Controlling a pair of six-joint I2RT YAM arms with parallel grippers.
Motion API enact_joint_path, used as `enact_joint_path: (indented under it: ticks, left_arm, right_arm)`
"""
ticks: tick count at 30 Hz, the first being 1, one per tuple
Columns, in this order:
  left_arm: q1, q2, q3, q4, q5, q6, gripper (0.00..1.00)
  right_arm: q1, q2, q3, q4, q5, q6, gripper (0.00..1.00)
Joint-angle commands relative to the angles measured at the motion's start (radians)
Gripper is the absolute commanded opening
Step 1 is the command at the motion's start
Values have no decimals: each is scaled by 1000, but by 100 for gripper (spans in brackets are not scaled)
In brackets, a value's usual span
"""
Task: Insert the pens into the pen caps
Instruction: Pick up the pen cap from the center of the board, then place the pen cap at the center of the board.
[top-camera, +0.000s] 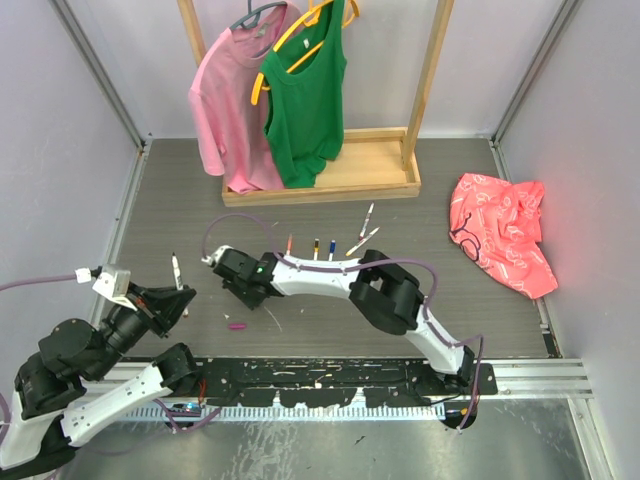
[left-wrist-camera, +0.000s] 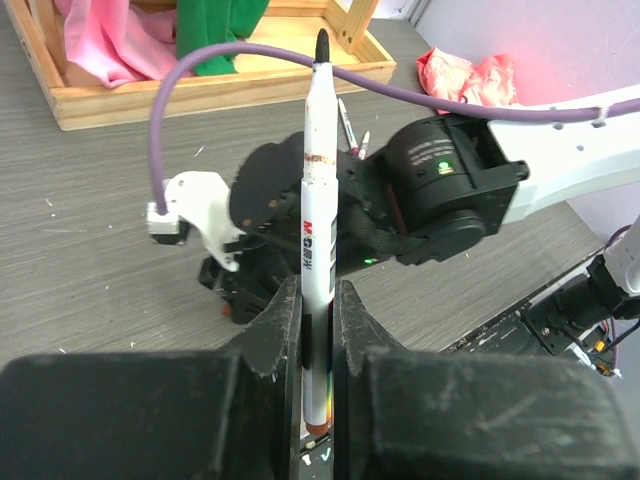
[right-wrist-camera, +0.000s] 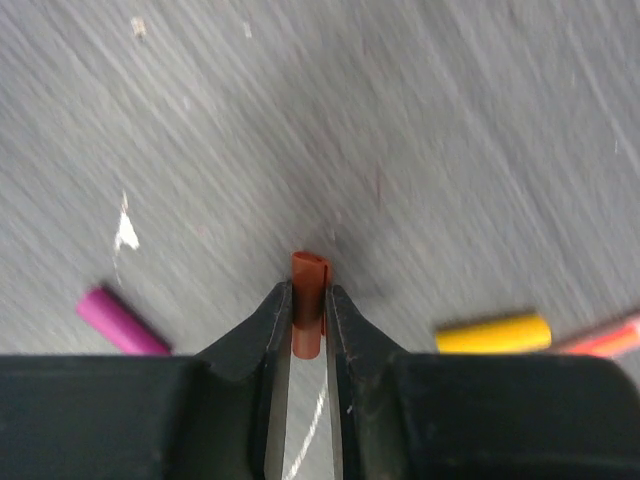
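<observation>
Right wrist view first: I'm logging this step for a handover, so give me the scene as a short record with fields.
left gripper: shut on pen, dark tip pointing out
right gripper: shut on brown cap, down at the table
other caps: magenta cap and yellow cap lying either side
loose pens: lying beyond the right arm
capping: not yet done

6 pens (left-wrist-camera: 318, 220), at least 3 caps (right-wrist-camera: 306, 300).

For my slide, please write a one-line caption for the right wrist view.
Right fingers pinch a brown cap; magenta cap and yellow cap lie on the grey table.
</observation>
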Motion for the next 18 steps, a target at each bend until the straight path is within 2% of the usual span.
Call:
enact_joint_path:
  ticks: [1,5,11,18]
  left_arm:
    - [4,34,-2,28,-29,7,0]
    - [4,105,2,24,-22,6,0]
    - [4,281,9,37,41,0,0]
    - [4,452,-66,198,165,-41,0]
  right_arm:
    - [4,-221,-150,78,9,58,5]
    - [4,-401,-369,141,67,142,3]
    - [-5,-631,-649,103,193,265,3]
    - [-83,-840,-890,29,168,350,2]
